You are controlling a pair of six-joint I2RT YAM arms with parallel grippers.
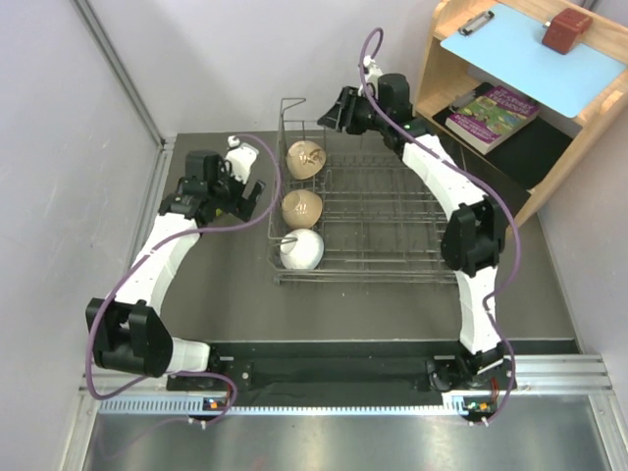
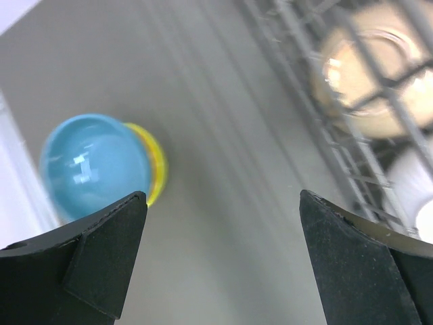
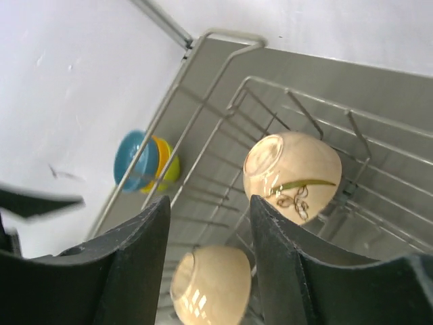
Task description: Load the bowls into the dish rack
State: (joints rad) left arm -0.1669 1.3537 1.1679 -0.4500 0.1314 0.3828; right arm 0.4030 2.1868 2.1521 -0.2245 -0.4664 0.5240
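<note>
Blue bowl (image 2: 91,162) past left gripper (image 2: 222,196), off-centre | spread, empty | right gripper (image 3: 210,201) spread

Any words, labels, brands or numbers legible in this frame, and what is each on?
No text can be read in any view.
Book on the wooden shelf: printed cover, too small and blurred to read.
Beige bowl in the dish rack: a plant drawing only, no words.
Blue sheet on the clipboard: no writing visible.
</note>
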